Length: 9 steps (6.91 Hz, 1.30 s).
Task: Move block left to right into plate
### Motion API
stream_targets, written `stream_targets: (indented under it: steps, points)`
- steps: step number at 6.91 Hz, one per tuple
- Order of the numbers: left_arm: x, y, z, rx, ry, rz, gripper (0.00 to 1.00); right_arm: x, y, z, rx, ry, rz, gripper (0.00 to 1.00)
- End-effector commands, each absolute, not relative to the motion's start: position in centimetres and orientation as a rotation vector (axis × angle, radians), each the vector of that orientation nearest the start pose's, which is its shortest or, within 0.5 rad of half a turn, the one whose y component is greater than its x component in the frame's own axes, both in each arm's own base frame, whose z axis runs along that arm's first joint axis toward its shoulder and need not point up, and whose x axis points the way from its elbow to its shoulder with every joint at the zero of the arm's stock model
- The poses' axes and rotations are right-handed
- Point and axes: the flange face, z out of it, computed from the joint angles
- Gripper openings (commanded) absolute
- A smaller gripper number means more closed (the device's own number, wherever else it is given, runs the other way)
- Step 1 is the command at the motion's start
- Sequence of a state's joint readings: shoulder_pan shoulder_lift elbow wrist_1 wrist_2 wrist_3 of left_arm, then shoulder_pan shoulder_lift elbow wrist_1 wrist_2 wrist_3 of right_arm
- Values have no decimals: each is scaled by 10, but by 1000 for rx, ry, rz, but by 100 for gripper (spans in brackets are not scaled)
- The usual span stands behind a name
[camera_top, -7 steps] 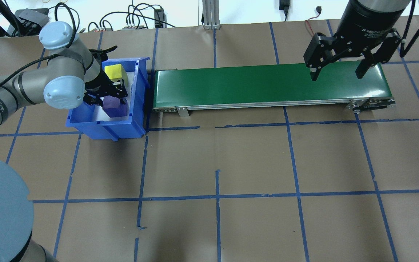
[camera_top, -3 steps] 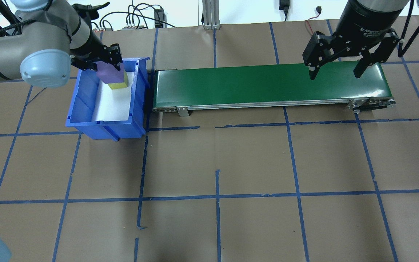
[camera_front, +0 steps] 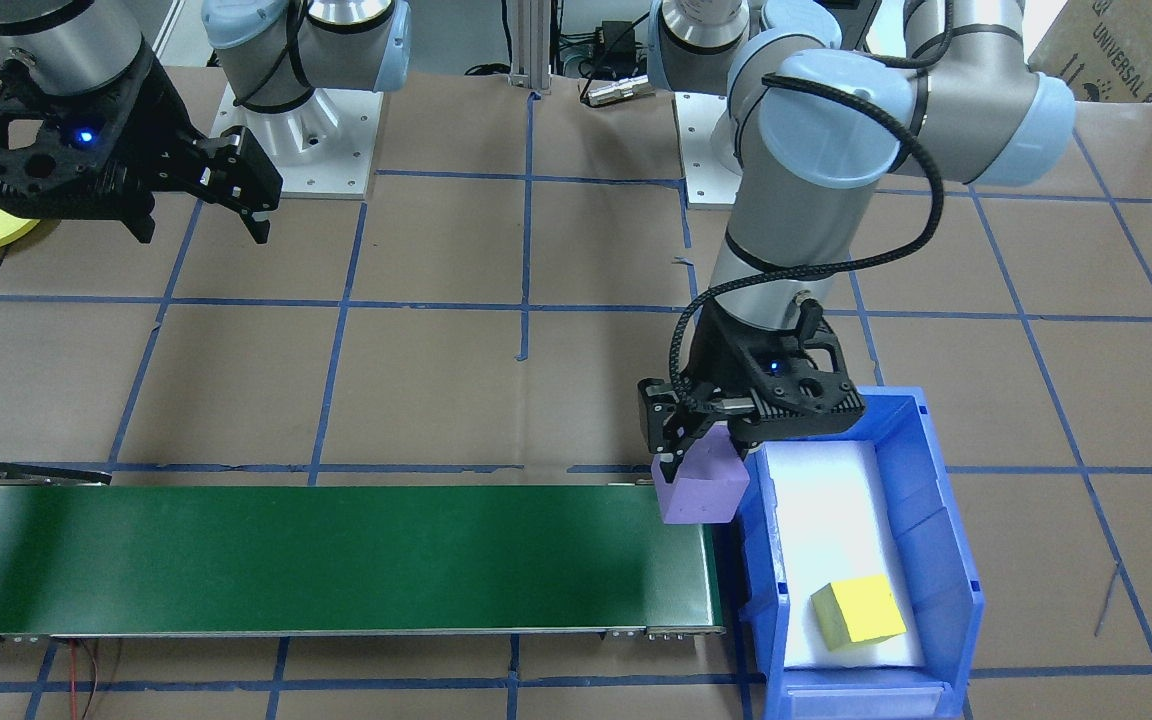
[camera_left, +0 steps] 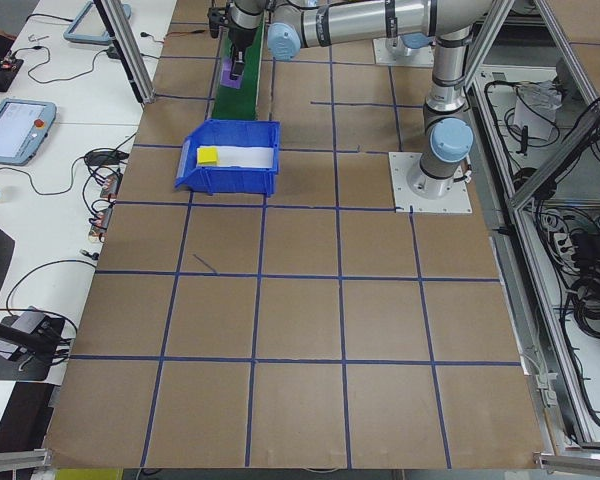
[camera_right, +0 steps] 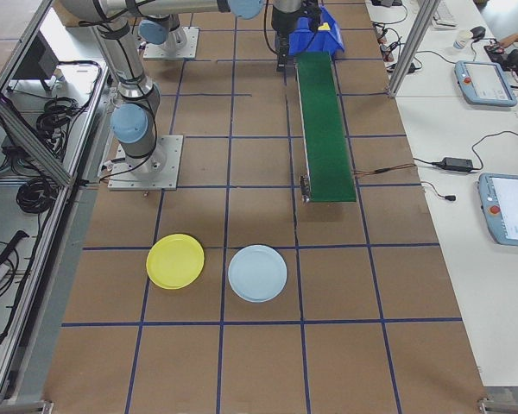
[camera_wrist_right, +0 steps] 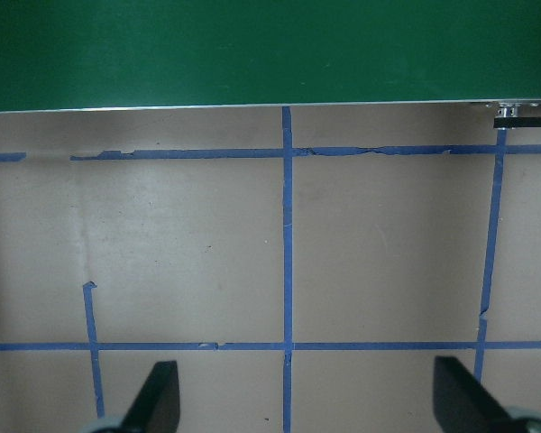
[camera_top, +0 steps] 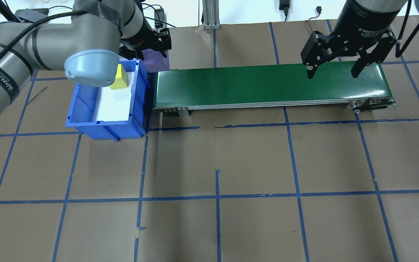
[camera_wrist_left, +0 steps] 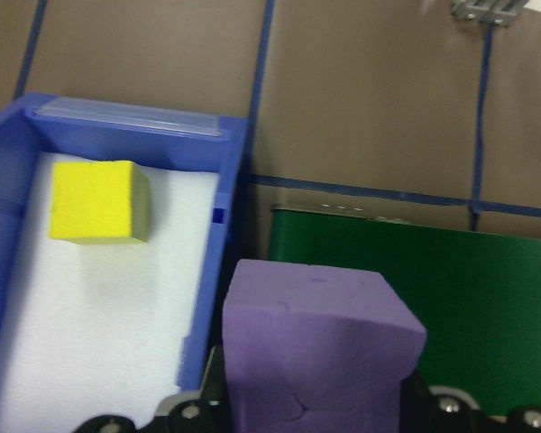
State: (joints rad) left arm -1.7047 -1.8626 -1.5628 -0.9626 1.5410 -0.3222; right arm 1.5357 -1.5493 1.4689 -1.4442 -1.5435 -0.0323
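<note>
The purple block [camera_front: 702,487] is held in the air by the left gripper [camera_front: 698,462], whose fingers are closed against its sides. In the front-facing view the block hangs over the gap between the blue bin [camera_front: 946,520] and the end of the green conveyor belt [camera_front: 336,560], just at the 9 o'clock side of the bin's wall. The left wrist view shows the same: the purple block [camera_wrist_left: 320,347] fills the lower middle, with the belt [camera_wrist_left: 469,298] at 3 o'clock from it and the bin [camera_wrist_left: 18,153] at 9 o'clock. Inside the bin a yellow block [camera_front: 858,611] lies on white foam [camera_front: 826,510]; in the overhead view this yellow block [camera_top: 120,79] is at 8 o'clock from the purple block [camera_top: 157,61]. The right gripper [camera_top: 334,72] hovers above the table beside the belt with its fingers spread wide and nothing between them; in the right wrist view both fingertips [camera_wrist_right: 159,397] stand far apart over the brown table [camera_wrist_right: 189,244]. A yellow plate [camera_right: 175,260] and a light blue plate [camera_right: 257,272] lie side by side on the table [camera_right: 259,362] in the right side view, well apart from the belt's end [camera_right: 328,185], at 7 o'clock from it.
</note>
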Motion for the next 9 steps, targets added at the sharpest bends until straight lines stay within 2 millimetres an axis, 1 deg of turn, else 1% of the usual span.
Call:
stream_targets:
  steps: [1,2,3,4,5,6,7,8,9]
  points:
    - [-234,-629,323,-320,3199,-449,53,116,-500,514,11,3111,75,100]
    - [-235,-631,310,-320,3199,-437,53,115,-500,514,13,3111,75,100]
    - [-235,-631,303,-320,3198,-419,54,118,-498,514,8,3112,72,100]
    - [-235,-634,287,-318,3197,-381,68,116,-498,515,13,3111,72,100]
    - [-235,-636,279,-318,3196,-361,100,113,-499,514,20,3113,75,100]
    - [-235,-636,289,-306,3196,-388,100,115,-499,514,15,3110,75,100]
    - [-233,-636,324,-275,3185,-477,100,112,-500,513,22,3111,77,100]
    - [-226,-631,357,-227,3170,-557,100,112,-499,514,13,3116,73,100]
    - [-202,-633,374,-226,3121,-573,100,110,-497,517,17,3125,69,100]
